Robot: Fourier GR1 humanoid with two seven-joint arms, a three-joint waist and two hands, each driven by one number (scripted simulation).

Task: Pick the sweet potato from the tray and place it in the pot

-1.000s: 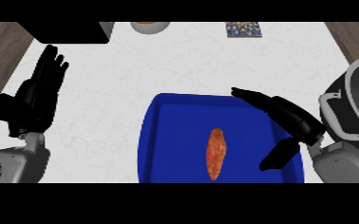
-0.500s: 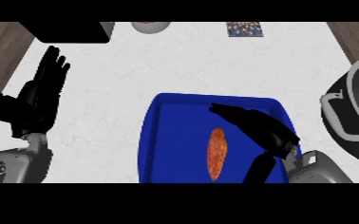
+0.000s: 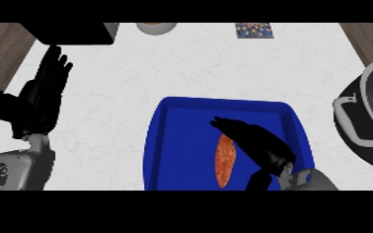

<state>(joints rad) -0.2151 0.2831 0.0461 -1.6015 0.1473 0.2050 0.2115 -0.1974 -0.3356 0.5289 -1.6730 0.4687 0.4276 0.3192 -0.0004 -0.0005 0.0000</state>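
Observation:
An orange sweet potato [image 3: 226, 160] lies lengthwise in the blue tray [image 3: 175, 143] at the lower middle of the head view. My right hand [image 3: 256, 142] hangs over the tray with its fingers straight, just right of the sweet potato and partly over its upper end; it is open. The pot [image 3: 355, 116] shows as a dark round rim with a pale handle at the right edge, cut off by the frame. My left hand [image 3: 40, 96] rests open at the left edge, fingers up.
A black box [image 3: 69, 32] sits at the back left. A small bowl [image 3: 155, 27] and a patterned square item [image 3: 255, 30] stand along the counter's back edge. Wooden strips border the white counter at both sides.
My right hand has moved left from the tray's right rim to over the sweet potato. The left hand has barely shifted.

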